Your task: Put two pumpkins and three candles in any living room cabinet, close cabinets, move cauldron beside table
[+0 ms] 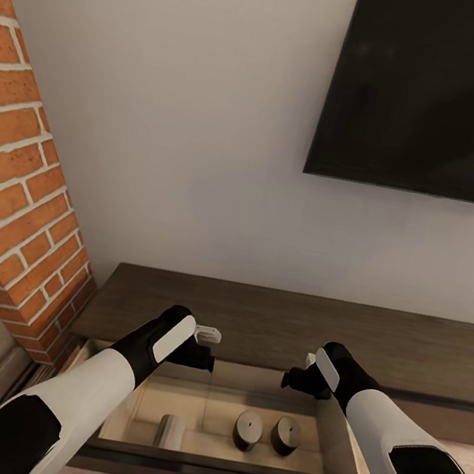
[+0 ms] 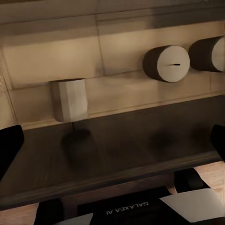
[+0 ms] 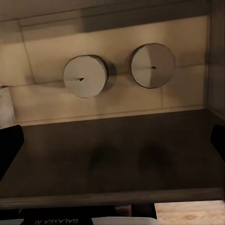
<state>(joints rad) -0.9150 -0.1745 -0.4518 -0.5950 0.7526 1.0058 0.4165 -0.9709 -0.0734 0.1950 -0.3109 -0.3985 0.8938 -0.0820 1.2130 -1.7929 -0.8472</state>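
Down in the open pull-out drawer (image 1: 228, 465) of the long, low dark-brown wooden cabinet (image 1: 291, 328) sit three short, squat grey-olive cylinder candles on the pale wood floor. Two stand upright side by side, just apart: one (image 1: 248, 429) and another (image 1: 285, 434), below and between the two grippers. The third candle (image 1: 172, 431) lies tipped on its side, well apart from the pair, under the left arm.

Both arms reach over the drawer. The left gripper (image 1: 206, 347) hovers above the drawer's back edge, its dark fingertips (image 2: 10, 147) spread wide with nothing between them. The right gripper (image 1: 299, 376) hangs likewise, fingers wide and empty, just above the upright pair.

A black flat screen (image 1: 441, 94) hangs on the wall above the cabinet, and a red brick column (image 1: 19, 191) rises to its left.
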